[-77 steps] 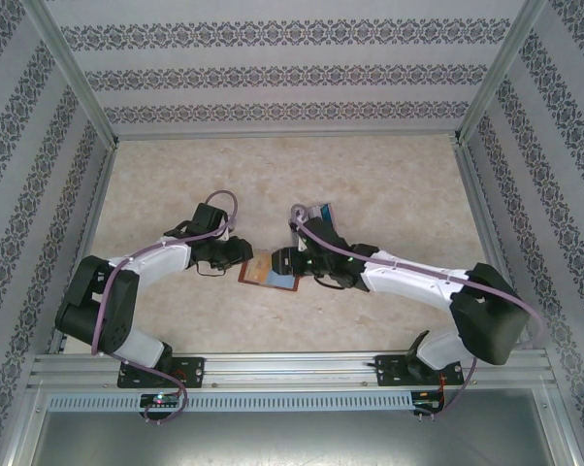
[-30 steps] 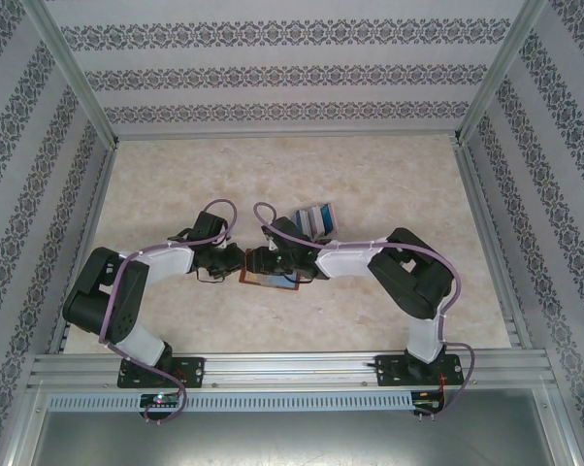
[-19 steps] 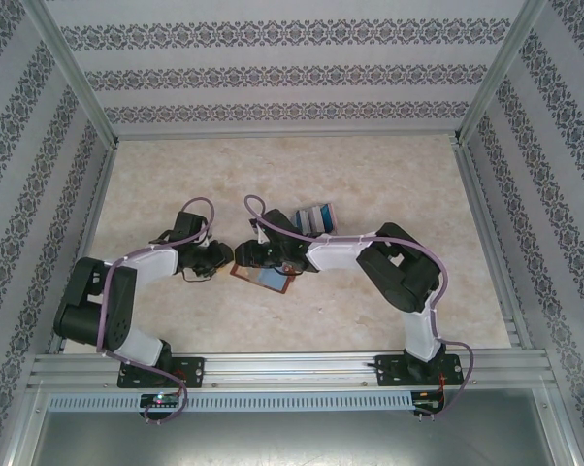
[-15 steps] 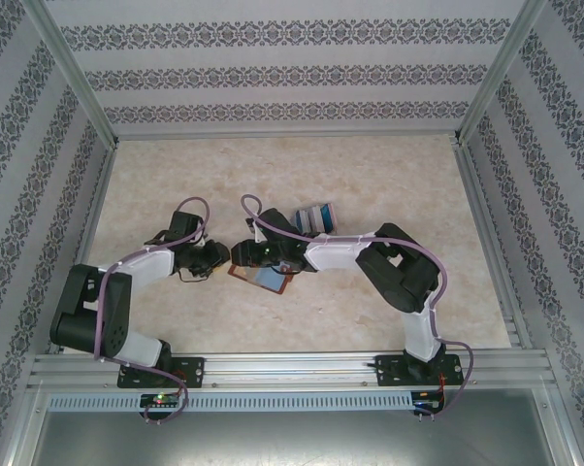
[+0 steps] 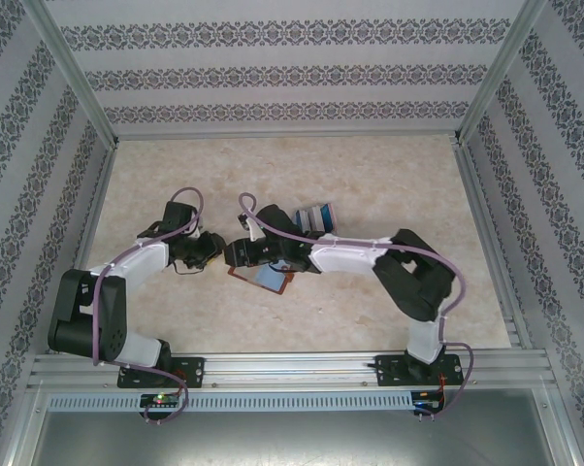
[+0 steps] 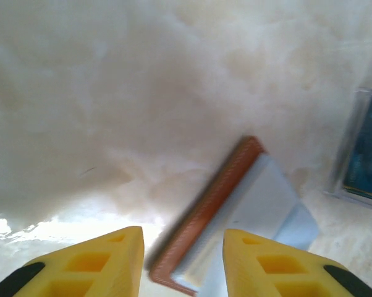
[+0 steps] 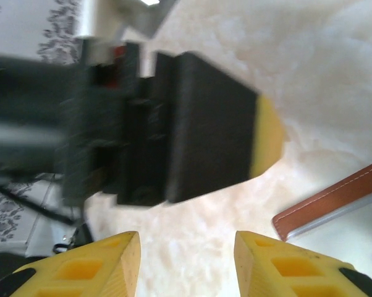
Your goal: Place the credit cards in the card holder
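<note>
The card holder (image 5: 264, 278) lies open on the table, its brown edge (image 6: 218, 197) and pale grey inside (image 6: 260, 207) close in the left wrist view. A bluish card lies on its inner face. My left gripper (image 5: 209, 250) sits just left of it, open (image 6: 182, 240), with the holder's brown corner showing in the gap ahead of the fingertips. My right gripper (image 5: 233, 255) is over the holder's left end, open (image 7: 186, 242) with bare table between its fingers. The holder's corner (image 7: 332, 209) is to its right. More credit cards (image 5: 316, 216) lie fanned behind the right arm.
The left gripper's black finger with a yellow tip (image 7: 218, 127) stands very near, facing my right gripper. A blue card (image 6: 366, 154) lies at the right edge of the left wrist view. Patterned walls and metal posts (image 5: 74, 73) ring the beige table.
My left gripper has opened and drawn back to the left, off the holder. My right gripper has slid left to the holder's left end, and the holder has shifted slightly left.
</note>
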`<state>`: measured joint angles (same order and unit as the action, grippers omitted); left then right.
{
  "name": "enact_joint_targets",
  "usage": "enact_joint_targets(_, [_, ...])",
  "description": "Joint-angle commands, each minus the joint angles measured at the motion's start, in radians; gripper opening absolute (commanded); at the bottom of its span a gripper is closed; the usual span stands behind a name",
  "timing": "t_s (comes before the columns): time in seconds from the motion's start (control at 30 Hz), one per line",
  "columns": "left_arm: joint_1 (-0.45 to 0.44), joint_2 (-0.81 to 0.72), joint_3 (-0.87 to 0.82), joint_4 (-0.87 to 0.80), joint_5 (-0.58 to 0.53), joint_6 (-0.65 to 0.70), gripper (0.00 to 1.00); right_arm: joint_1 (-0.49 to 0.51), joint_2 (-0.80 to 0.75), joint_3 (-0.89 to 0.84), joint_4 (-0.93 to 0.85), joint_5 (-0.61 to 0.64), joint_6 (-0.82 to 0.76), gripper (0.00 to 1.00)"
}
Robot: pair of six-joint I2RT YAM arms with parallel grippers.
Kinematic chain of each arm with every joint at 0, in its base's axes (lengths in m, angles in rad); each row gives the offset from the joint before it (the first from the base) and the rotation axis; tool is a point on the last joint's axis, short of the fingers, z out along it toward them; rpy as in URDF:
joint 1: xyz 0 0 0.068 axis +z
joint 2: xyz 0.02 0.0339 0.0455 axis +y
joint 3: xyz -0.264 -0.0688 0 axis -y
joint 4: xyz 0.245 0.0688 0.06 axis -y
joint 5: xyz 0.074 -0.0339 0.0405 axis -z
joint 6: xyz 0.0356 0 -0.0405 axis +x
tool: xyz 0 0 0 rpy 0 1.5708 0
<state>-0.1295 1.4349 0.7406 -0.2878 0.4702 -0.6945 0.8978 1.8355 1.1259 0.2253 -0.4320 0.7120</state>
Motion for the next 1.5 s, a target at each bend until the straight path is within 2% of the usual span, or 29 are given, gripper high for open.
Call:
enact_joint_targets(0.0, [-0.026,-0.020,0.032,-0.027,0.019,0.062,0.42,-0.020,-0.149,-0.069,-0.033,0.058,-0.080,0.46])
enact_joint_targets(0.17, [-0.086,0.012,0.040,-0.032,0.009,0.102,0.46,-0.134,-0.298,-0.193,-0.133,0.160,-0.134,0.47])
enact_joint_targets(0.3, [-0.154,0.044,0.063,-0.081,-0.063,0.145,0.49,-0.216,-0.365,-0.211,-0.269,0.230,-0.207,0.48])
enact_joint_targets(0.47, [-0.181,0.086,0.063,-0.133,-0.134,0.152,0.56,-0.304,-0.362,-0.114,-0.512,0.351,-0.296,0.53])
enact_joint_targets(0.6, [-0.184,0.108,0.037,-0.105,-0.130,0.148,0.56,-0.377,-0.322,-0.058,-0.585,0.355,-0.324,0.55])
enact_joint_targets(0.67, [-0.190,0.127,0.026,-0.078,-0.099,0.143,0.52,-0.408,-0.290,-0.030,-0.599,0.326,-0.335,0.56])
enact_joint_targets(0.77, [-0.206,0.149,0.001,-0.028,-0.057,0.126,0.37,-0.428,-0.241,0.020,-0.623,0.298,-0.347,0.56])
enact_joint_targets(0.87, [-0.228,0.154,-0.007,-0.016,-0.029,0.106,0.29,-0.431,-0.193,0.064,-0.651,0.300,-0.354,0.56])
enact_joint_targets(1.2, [-0.351,0.093,-0.069,0.050,-0.013,-0.038,0.29,-0.430,-0.103,0.153,-0.713,0.317,-0.373,0.54])
enact_joint_targets(1.33, [-0.361,0.044,-0.088,0.050,-0.023,-0.082,0.33,-0.425,-0.084,0.168,-0.721,0.314,-0.373,0.53])
enact_joint_targets(1.47, [-0.359,-0.040,-0.090,-0.003,-0.090,-0.089,0.35,-0.421,-0.043,0.205,-0.749,0.319,-0.375,0.52])
